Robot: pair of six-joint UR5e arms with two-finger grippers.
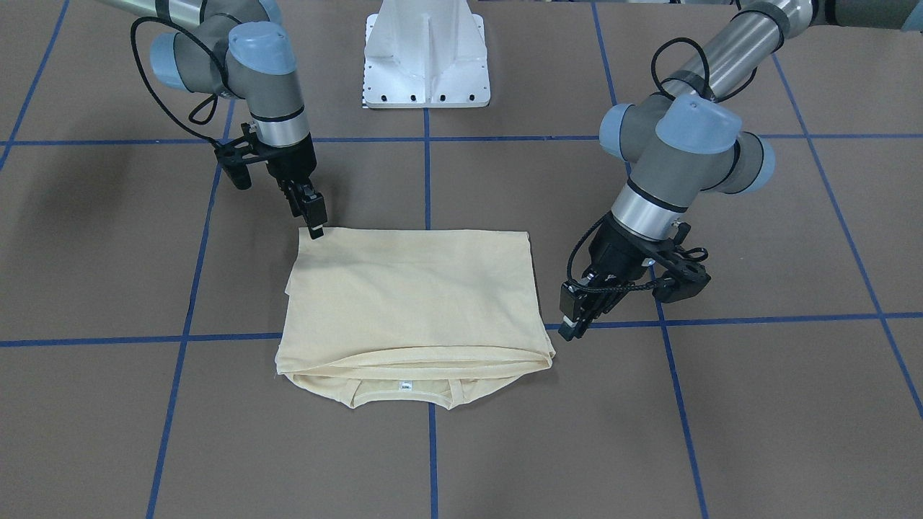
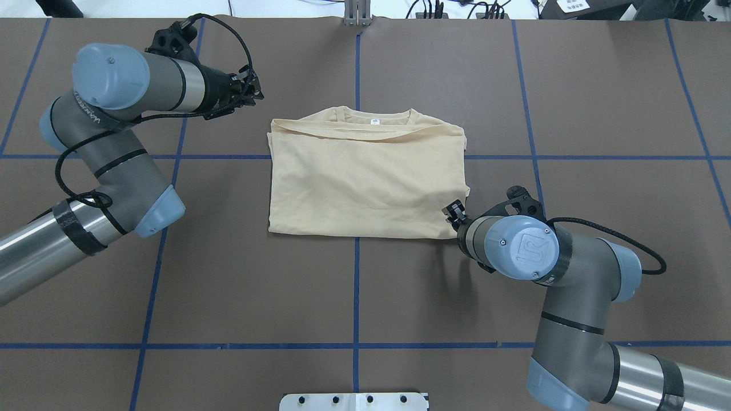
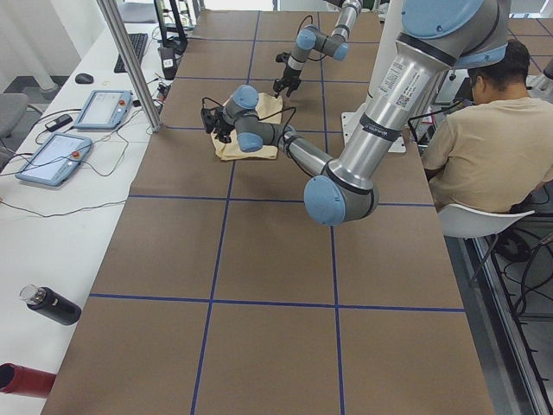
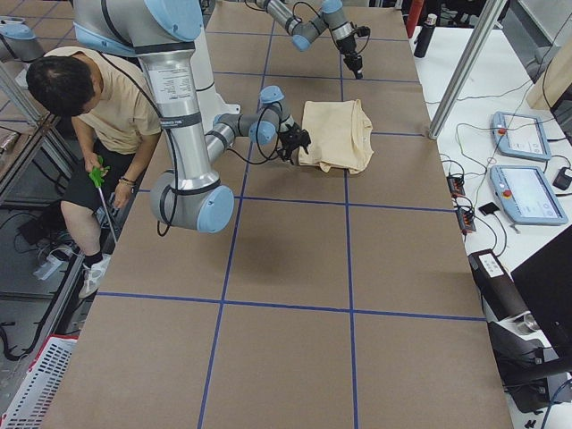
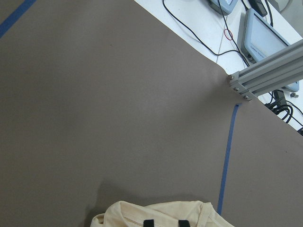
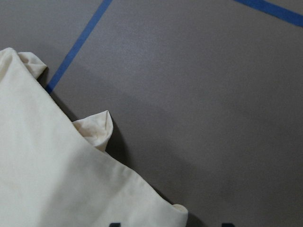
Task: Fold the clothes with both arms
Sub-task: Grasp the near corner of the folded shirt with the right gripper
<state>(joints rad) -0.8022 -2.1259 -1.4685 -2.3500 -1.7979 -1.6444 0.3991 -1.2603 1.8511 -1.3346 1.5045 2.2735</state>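
The cream-yellow shirt [image 1: 411, 295] lies folded into a rectangle on the brown table, plain side up. Its ribbed neckline and white tag [image 1: 405, 386] are at the edge away from the robot; it also shows in the overhead view [image 2: 365, 182]. My left gripper [image 1: 572, 330] hovers just off the collar-side corner, tilted toward the shirt, its tips a narrow gap apart and empty [image 5: 166, 222]. My right gripper [image 1: 316, 231] stands at the opposite corner, nearest the robot, jaws wide open over the cloth corner [image 6: 175, 215]. The print is hidden.
The white pedestal base [image 1: 427, 65] stands behind the shirt. Blue tape lines [image 1: 430, 180] grid the table. An aluminium post [image 5: 265, 78] and control tablets [image 3: 104, 108] are at the far edge. A seated person [image 3: 475, 130] is beside the robot.
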